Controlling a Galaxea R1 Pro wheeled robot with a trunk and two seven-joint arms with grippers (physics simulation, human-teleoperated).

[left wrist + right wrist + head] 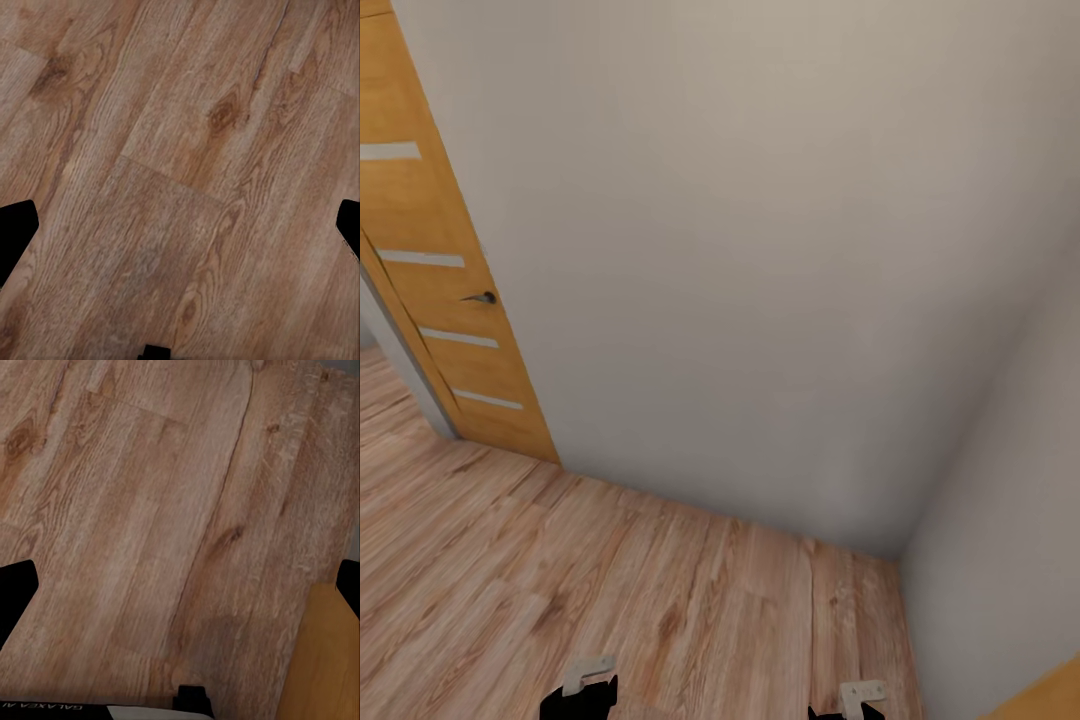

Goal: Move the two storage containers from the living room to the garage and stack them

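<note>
The two storage containers are out of view, and so are the garage and its concrete floor. My left gripper [592, 690] and right gripper [860, 702] peek in at the bottom edge of the head view, held low over light wood planks. In the left wrist view the left gripper [180, 232] is open, its dark fingertips [16, 229] far apart with bare planks between them. The right gripper [180, 592] is open too, with nothing between its fingertips [16, 592].
I face a corner of two white walls [760, 250] close ahead. A wooden door [430, 290] with pale horizontal strips and a dark handle [481, 297] stands at the left. An orange wood panel [1050, 700] [322, 660] sits close by my right side. Wood-plank floor [610, 580] stretches left.
</note>
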